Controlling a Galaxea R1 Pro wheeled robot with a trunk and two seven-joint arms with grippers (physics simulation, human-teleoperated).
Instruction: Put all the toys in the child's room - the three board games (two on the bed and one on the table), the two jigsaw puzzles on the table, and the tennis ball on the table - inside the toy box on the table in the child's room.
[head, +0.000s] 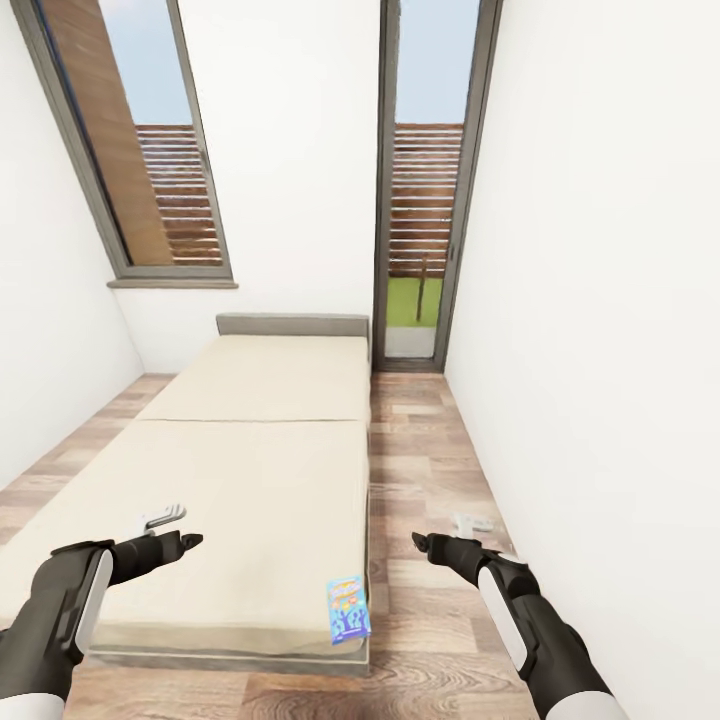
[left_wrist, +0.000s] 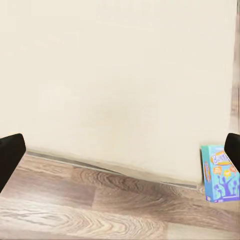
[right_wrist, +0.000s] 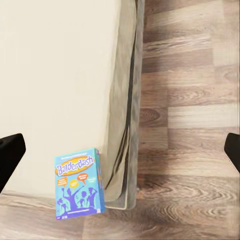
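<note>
Beige bed (head: 250, 450), wood-plank floor (head: 420, 470), blue board game (head: 348, 610) at corner

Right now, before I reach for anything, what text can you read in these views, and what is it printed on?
"Balderdash": orange banner on the blue board game lying at the near corner of the bed, clearest in the right wrist view.
Small print above the banner and in the orange speech bubbles below it: too blurred to read.
In the head view the box's lettering is too small to read; in the left wrist view only the start of the title shows.

Blue board game (head: 348, 609) w/ cartoon figures, flat on beige bed (head: 250, 470), at near right corner.
</note>
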